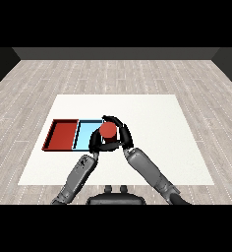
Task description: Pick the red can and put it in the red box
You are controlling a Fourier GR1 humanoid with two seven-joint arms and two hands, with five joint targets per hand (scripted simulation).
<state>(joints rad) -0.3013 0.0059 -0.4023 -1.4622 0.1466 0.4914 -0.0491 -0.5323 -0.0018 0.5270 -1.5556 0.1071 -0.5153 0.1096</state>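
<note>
The red can (107, 130) is upright at the right edge of the light blue tray (84, 134), seen from above. My right hand (123, 134) is curled round it, with fingers arching over its far side and the thumb crossing below it. Just left of the can, my left hand (95, 141) rests over the blue tray's near right corner with relaxed fingers, close to the can; whether it touches the can I cannot tell. The red tray (62, 135) lies to the left, side by side with the blue one, with nothing in it.
The white table (157, 128) stretches wide to the right and behind the trays. Both grey forearms come in from the lower corners and meet near the table's middle front. A wooden floor surrounds the table.
</note>
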